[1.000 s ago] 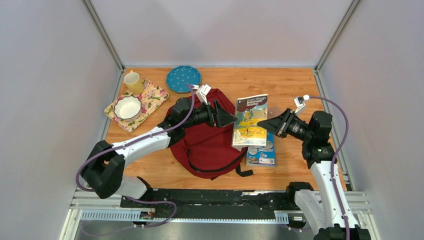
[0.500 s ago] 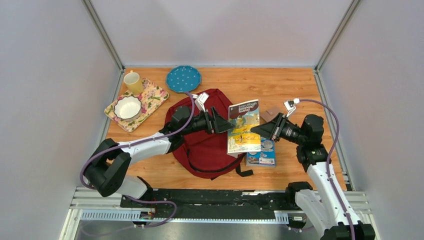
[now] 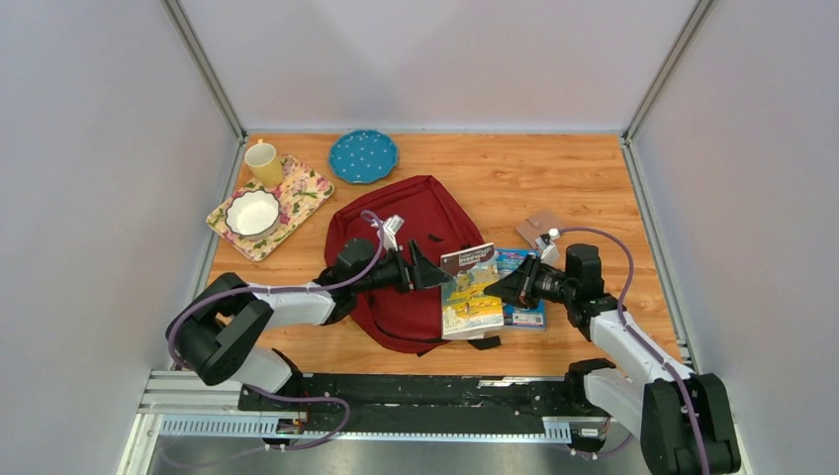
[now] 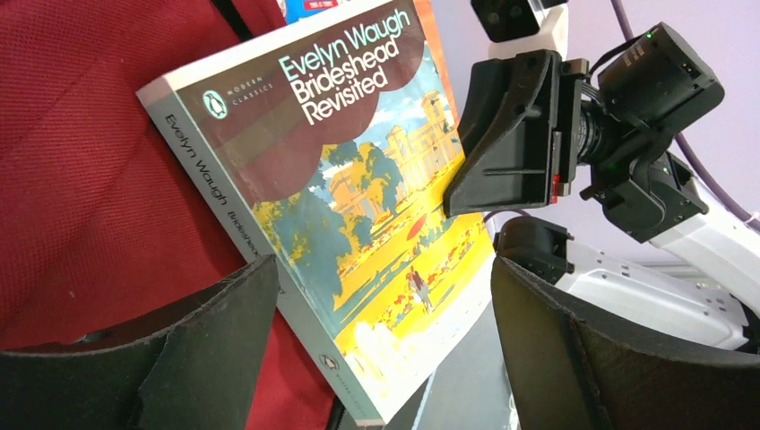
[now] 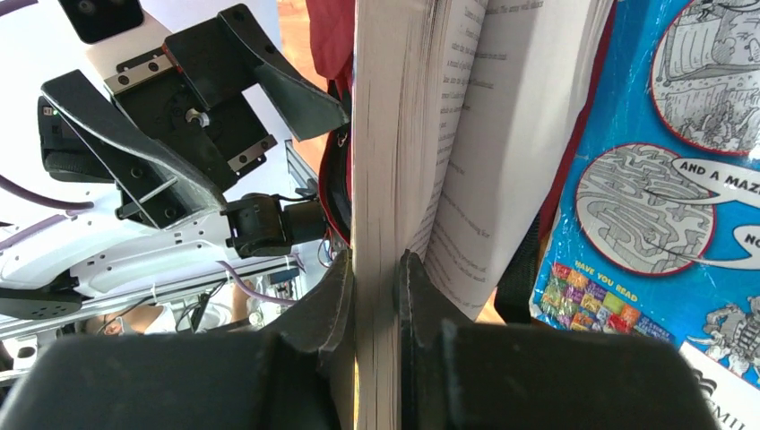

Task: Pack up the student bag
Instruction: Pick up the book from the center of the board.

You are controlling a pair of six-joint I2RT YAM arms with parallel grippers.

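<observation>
The student bag lies flat mid-table, dark red in the left wrist view. My right gripper is shut on part of the page block of a paperback, "Brideshead Revisited", held tilted over the bag's near right corner. In the right wrist view the fingertips pinch part of the pages while other leaves fan loose. My left gripper hovers over the bag, open and empty, its jaws wide apart facing the book's cover.
A blue puzzle booklet lies right of the bag, under the paperback. A brown wallet sits behind it. A floral tray holds a white bowl and yellow mug; a blue dotted plate is at the back.
My right gripper has carried the paperback down and toward the near edge, still held up over the bag's corner. The left gripper drew back toward the near side, still open.
</observation>
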